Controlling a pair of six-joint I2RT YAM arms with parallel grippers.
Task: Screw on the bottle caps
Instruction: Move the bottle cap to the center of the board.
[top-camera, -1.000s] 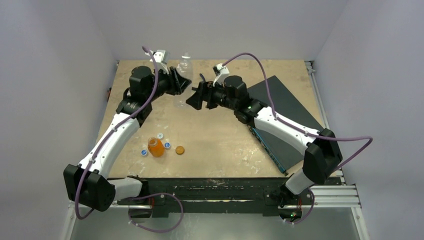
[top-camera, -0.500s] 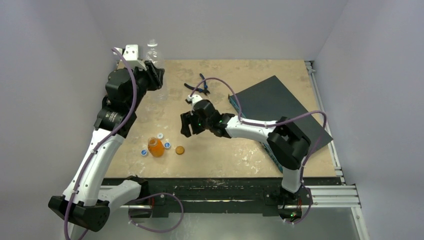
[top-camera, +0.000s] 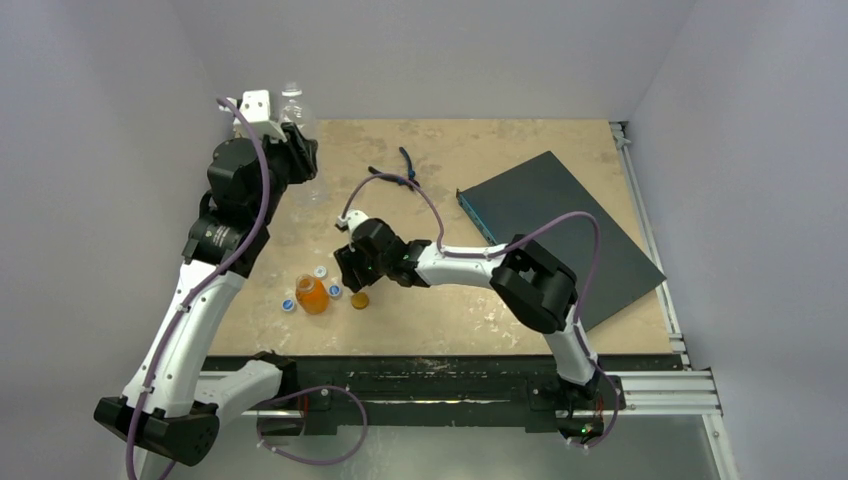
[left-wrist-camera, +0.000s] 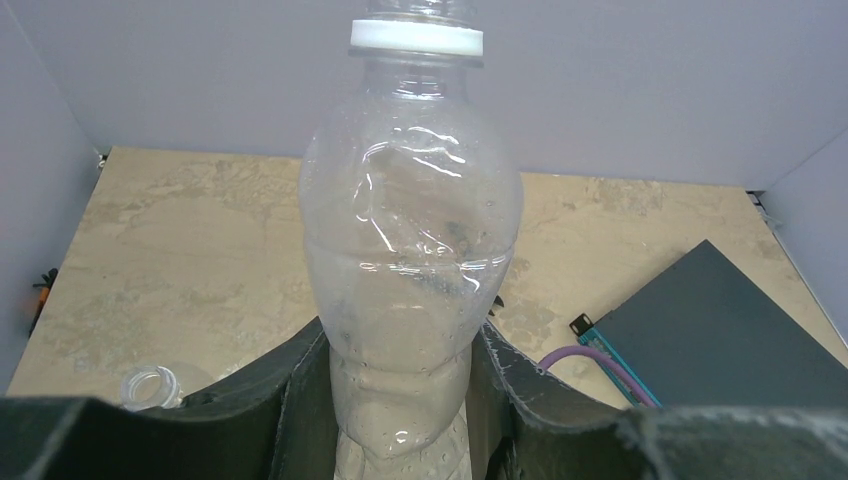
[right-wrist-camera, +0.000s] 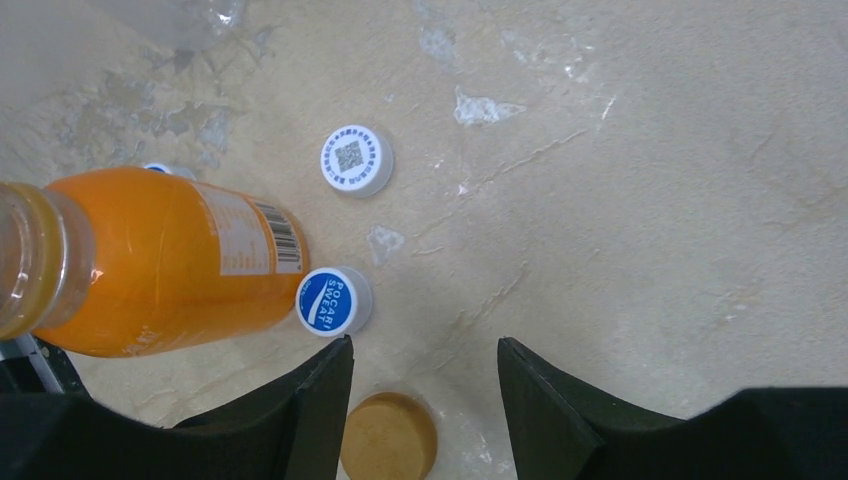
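My left gripper (top-camera: 296, 150) is shut on a tall clear bottle (top-camera: 293, 104) and holds it upright above the table's back left. In the left wrist view the bottle (left-wrist-camera: 410, 230) stands between the fingers, with a white neck ring and no cap. My right gripper (top-camera: 350, 272) is open and low, just above the caps. In the right wrist view it (right-wrist-camera: 425, 345) hangs over the flat orange-brown cap (right-wrist-camera: 388, 435). A blue cap (right-wrist-camera: 333, 301) lies at the left fingertip, a whitish cap (right-wrist-camera: 356, 160) lies farther off, and the uncapped orange bottle (right-wrist-camera: 170, 265) stands to the left.
A second clear bottle's open mouth (left-wrist-camera: 150, 385) shows below the left gripper. Blue-handled pliers (top-camera: 400, 170) lie at the back centre. A dark flat box (top-camera: 560, 230) covers the right side. Another blue cap (top-camera: 288, 306) lies left of the orange bottle (top-camera: 312, 295).
My right gripper swung from the back centre forward and left, down over the caps. My left gripper carried the clear bottle left toward the back-left corner.
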